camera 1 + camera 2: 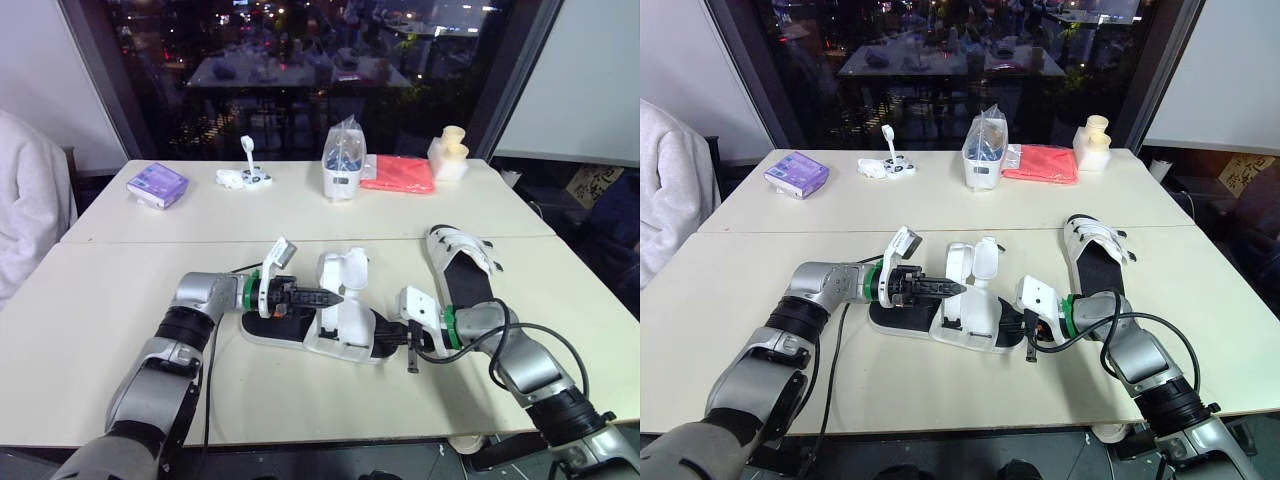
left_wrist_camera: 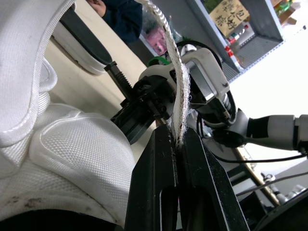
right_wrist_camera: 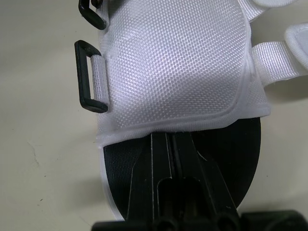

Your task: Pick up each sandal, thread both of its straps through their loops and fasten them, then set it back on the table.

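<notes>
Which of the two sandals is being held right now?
The middle sandal: the left end effector pinches its strap. The other sandal lies untouched farther right.

Looks like an office or lab meeting room at night: pale tables [image 1: 100, 300] pushed together, a big dark window [image 1: 300, 100] with city lights far beyond the left gripper [image 1: 335, 297], grey shelving [image 2: 219, 41] behind the right gripper [image 1: 408, 345].
</notes>
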Controlling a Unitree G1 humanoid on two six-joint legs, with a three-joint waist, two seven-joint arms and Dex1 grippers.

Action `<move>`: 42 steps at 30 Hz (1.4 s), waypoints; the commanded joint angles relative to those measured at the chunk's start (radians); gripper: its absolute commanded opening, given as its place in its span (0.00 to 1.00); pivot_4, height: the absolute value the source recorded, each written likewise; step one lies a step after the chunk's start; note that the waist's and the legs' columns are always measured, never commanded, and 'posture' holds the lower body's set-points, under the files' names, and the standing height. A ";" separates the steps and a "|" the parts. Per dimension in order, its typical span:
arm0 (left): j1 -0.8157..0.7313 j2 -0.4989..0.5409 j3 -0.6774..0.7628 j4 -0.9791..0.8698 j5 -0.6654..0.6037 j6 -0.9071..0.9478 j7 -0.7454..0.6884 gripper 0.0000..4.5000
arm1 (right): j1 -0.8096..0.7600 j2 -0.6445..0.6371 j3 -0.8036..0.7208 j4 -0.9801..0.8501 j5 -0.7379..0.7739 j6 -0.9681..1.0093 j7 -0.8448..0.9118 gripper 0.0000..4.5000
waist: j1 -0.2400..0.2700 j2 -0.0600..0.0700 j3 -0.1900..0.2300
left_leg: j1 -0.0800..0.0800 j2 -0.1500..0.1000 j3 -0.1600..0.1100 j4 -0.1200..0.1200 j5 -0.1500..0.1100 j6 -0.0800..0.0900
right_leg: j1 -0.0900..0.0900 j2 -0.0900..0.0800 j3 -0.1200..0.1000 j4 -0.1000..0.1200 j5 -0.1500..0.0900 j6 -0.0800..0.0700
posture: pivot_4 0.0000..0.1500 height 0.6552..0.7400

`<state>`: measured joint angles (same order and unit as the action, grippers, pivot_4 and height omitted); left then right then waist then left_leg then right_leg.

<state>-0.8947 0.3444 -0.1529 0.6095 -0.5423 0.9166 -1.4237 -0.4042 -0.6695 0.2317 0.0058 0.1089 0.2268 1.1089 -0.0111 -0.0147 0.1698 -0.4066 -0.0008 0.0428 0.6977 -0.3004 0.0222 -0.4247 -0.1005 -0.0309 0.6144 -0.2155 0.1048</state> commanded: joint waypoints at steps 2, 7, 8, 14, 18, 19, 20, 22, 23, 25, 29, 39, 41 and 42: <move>-0.003 -0.003 -0.004 -0.035 0.012 -0.020 -0.014 0.01 | 0.027 -0.016 0.031 0.013 -0.036 0.006 0.005 0.00 | 0.000 0.000 0.000 | 0.000 0.000 0.000 0.000 0.000 0.000 | 0.000 0.000 0.000 0.000 0.000 0.000 | 1.00 1.00; 0.007 0.001 -0.019 -0.065 0.020 -0.025 -0.029 0.01 | 0.028 -0.014 0.029 0.012 -0.036 0.007 0.006 0.00 | 0.000 0.000 0.000 | 0.000 0.000 0.000 0.000 0.000 0.000 | 0.000 0.000 0.000 0.000 0.000 0.000 | 1.00 1.00; 0.015 0.004 -0.028 -0.077 0.026 -0.036 -0.035 0.01 | 0.028 -0.015 0.029 0.011 -0.036 0.007 0.006 0.00 | 0.000 0.000 0.000 | 0.000 0.000 0.000 0.000 0.000 0.000 | 0.000 0.000 0.000 0.000 0.000 0.000 | 1.00 1.00; 0.044 0.006 -0.051 -0.120 0.053 -0.094 -0.052 0.01 | 0.028 -0.015 0.030 0.010 -0.036 0.009 0.008 0.00 | 0.000 0.000 0.000 | 0.000 0.000 0.000 0.000 0.000 0.000 | 0.000 -0.001 0.000 0.000 0.000 0.000 | 1.00 1.00; 0.051 0.004 -0.051 -0.129 0.062 -0.112 -0.047 0.01 | 0.027 -0.015 0.031 0.011 -0.036 0.009 0.009 0.00 | 0.000 0.000 0.000 | 0.000 0.000 0.000 0.000 0.000 0.000 | 0.000 -0.001 0.000 0.000 0.000 0.000 | 1.00 1.00; 0.054 0.006 -0.058 -0.132 0.068 -0.124 -0.054 0.01 | 0.027 -0.014 0.031 0.011 -0.036 0.009 0.009 0.00 | 0.000 0.000 0.000 | 0.000 0.000 0.000 0.000 0.000 0.000 | 0.000 -0.001 0.000 0.000 0.000 0.000 | 1.00 1.00; 0.057 0.008 -0.063 -0.136 0.072 -0.132 -0.059 0.01 | 0.027 -0.014 0.031 0.010 -0.036 0.009 0.009 0.00 | 0.000 0.000 0.000 | 0.000 0.000 0.000 0.000 0.000 0.000 | 0.000 -0.001 0.000 0.000 0.000 0.000 | 1.00 1.00; 0.068 0.014 -0.077 -0.149 0.082 -0.149 -0.071 0.01 | 0.028 -0.014 0.032 0.010 -0.036 0.008 0.009 0.00 | 0.000 0.000 0.000 | 0.000 0.000 0.000 0.000 0.000 0.000 | 0.000 -0.001 0.000 0.000 0.000 0.000 | 1.00 1.00; 0.079 0.019 -0.089 -0.161 0.094 -0.169 -0.079 0.01 | 0.027 -0.014 0.032 0.011 -0.036 0.008 0.009 0.00 | 0.000 0.000 0.000 | 0.000 0.000 0.000 0.000 0.000 0.000 | 0.000 -0.001 0.000 0.000 0.000 0.000 | 1.00 1.00; 0.103 0.028 -0.111 -0.185 0.115 -0.207 -0.089 0.01 | 0.027 -0.014 0.032 0.010 -0.036 0.009 0.009 0.00 | 0.000 0.000 0.000 | 0.000 0.000 0.000 0.000 0.000 0.000 | 0.000 -0.002 0.000 0.000 0.000 0.000 | 1.00 1.00; 0.142 0.042 -0.128 -0.207 0.146 -0.273 -0.092 0.01 | 0.029 -0.014 0.034 0.010 -0.037 0.008 0.008 0.00 | 0.000 0.000 0.000 | 0.000 0.000 0.000 -0.001 0.000 0.000 | 0.000 -0.003 0.000 -0.001 0.000 0.000 | 1.00 1.00; 0.178 0.086 -0.053 -0.281 0.112 -0.284 -0.054 0.51 | 0.031 -0.014 0.037 0.012 -0.038 0.005 0.008 0.00 | 0.000 0.000 0.000 | 0.000 0.000 0.000 -0.001 0.000 0.000 | -0.001 -0.004 0.000 -0.001 0.000 -0.001 | 1.00 1.00; 0.199 0.112 -0.034 -0.334 0.097 -0.276 -0.045 0.73 | 0.031 -0.014 0.038 0.011 -0.039 0.005 0.009 0.00 | 0.000 0.000 0.000 | 0.000 0.000 0.000 -0.001 0.000 0.000 | -0.001 -0.005 0.000 -0.001 0.000 -0.001 | 1.00 1.00; 0.208 0.122 -0.028 -0.353 0.092 -0.275 -0.041 0.86 | 0.031 -0.014 0.038 0.011 -0.039 0.004 0.009 0.00 | 0.000 0.000 0.000 | 0.000 0.000 -0.001 -0.001 0.000 0.000 | -0.001 -0.005 0.000 -0.001 0.000 -0.001 | 1.00 1.00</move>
<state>-0.6887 0.4517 -0.2161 0.3034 -0.4327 0.6425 -1.4804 -0.3976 -0.6700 0.2338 0.0014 0.1011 0.2185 1.1068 -0.0109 -0.0146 0.1696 -0.4066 -0.0007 0.0422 0.6967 -0.3006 0.0221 -0.4253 -0.1062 -0.0307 0.6137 -0.2157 0.1040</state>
